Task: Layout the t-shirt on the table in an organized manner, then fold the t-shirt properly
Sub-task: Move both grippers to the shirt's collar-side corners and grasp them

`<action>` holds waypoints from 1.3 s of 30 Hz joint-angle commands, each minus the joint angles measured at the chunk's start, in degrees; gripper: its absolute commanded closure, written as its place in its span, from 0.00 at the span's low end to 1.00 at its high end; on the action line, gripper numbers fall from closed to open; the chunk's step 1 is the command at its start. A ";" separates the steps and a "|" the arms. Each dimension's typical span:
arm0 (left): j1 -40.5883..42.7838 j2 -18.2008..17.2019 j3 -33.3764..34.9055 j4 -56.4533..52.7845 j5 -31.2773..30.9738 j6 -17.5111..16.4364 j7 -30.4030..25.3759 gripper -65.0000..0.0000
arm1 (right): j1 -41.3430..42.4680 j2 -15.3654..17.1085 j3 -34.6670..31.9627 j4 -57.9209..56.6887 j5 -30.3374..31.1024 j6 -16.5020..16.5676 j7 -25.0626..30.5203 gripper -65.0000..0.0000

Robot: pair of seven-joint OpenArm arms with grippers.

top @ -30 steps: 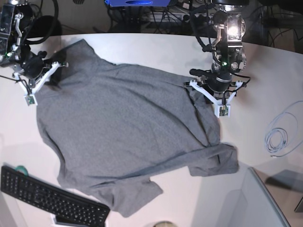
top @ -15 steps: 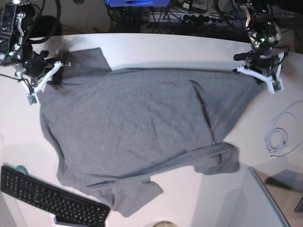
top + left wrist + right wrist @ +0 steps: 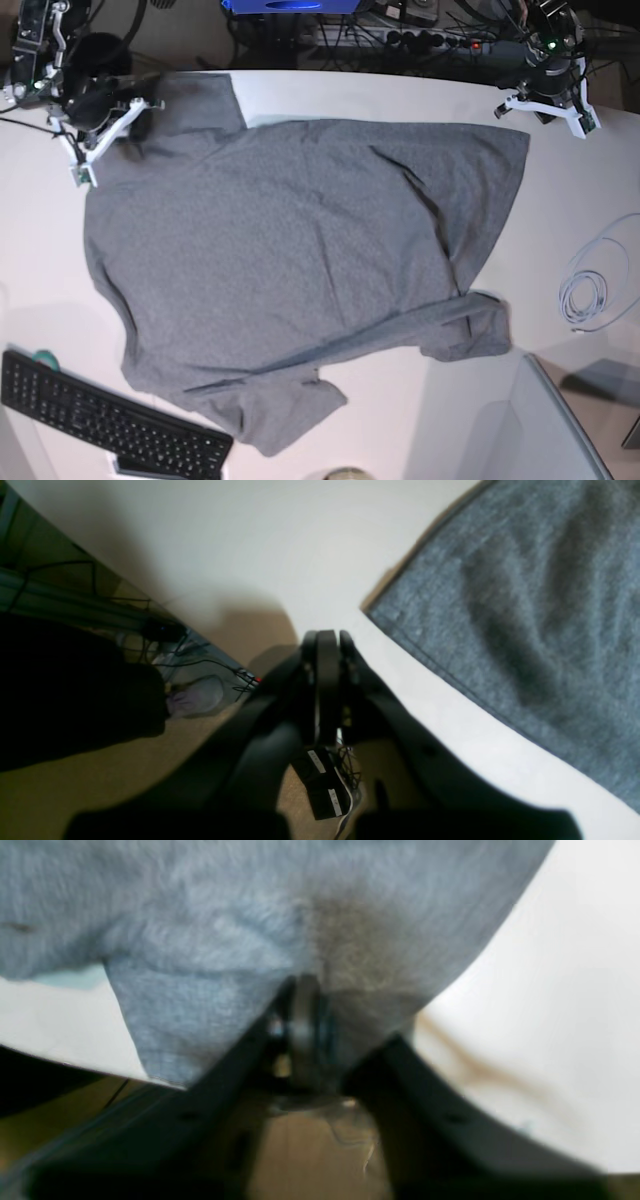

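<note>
- Over the last second the left end effector (image 3: 327,645) has dragged one corner of the t-shirt (image 3: 300,270) out toward the far corner of the surface (image 3: 330,90), so the far edge that was bunched near the middle now runs nearly straight.
- That end effector is now pressed together and empty, and the cloth corner lies just beside it, not touching.
- The right end effector (image 3: 302,995) has shifted toward the far edge and sits at the opposite corner, with cloth gathered around its tips. The blur hides whether it pinches the cloth or has let go.
- I judge the layout stage well along but unfinished: one sleeve (image 3: 470,335) is doubled over on itself and a diagonal crease crosses the body.
- The near hem lies close to a black keyboard (image 3: 110,415), which limits room for smoothing that way.
- A coiled pale cable (image 3: 585,295) lies near the folded sleeve.
</note>
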 commanded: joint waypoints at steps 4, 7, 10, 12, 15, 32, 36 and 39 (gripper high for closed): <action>0.10 -0.47 -0.01 1.19 -0.20 0.13 -1.36 1.00 | 0.35 -1.55 6.85 1.56 0.46 0.41 -1.42 0.55; 0.10 -0.47 -0.27 1.19 -0.20 0.13 -1.36 1.00 | 0.44 -3.22 12.56 3.23 2.31 0.85 -1.42 0.54; 0.37 -0.39 -0.27 1.19 -0.20 0.13 -1.36 1.00 | 1.41 -3.31 18.54 3.49 9.34 4.37 -1.42 0.53; 1.07 -0.47 -0.27 1.28 -0.20 0.13 -1.54 1.00 | 2.73 -3.31 21.62 3.14 12.15 5.42 -1.77 0.53; 1.60 -0.56 -0.97 2.95 -0.29 -0.39 -1.54 1.00 | 5.45 -3.22 24.34 3.05 13.03 5.60 -1.95 0.53; -0.34 -6.45 -13.98 -7.86 -16.37 -31.69 -1.45 0.16 | 6.77 -3.22 24.43 2.88 12.94 5.69 -2.03 0.53; -3.24 -6.45 -13.98 -10.24 -16.02 -31.78 -1.19 0.16 | 6.59 -3.22 24.43 2.88 12.94 5.77 -2.03 0.53; -5.79 -6.72 -13.46 -13.84 -15.93 -31.78 -1.10 0.21 | 6.51 -3.22 24.43 2.88 12.94 5.77 -2.03 0.53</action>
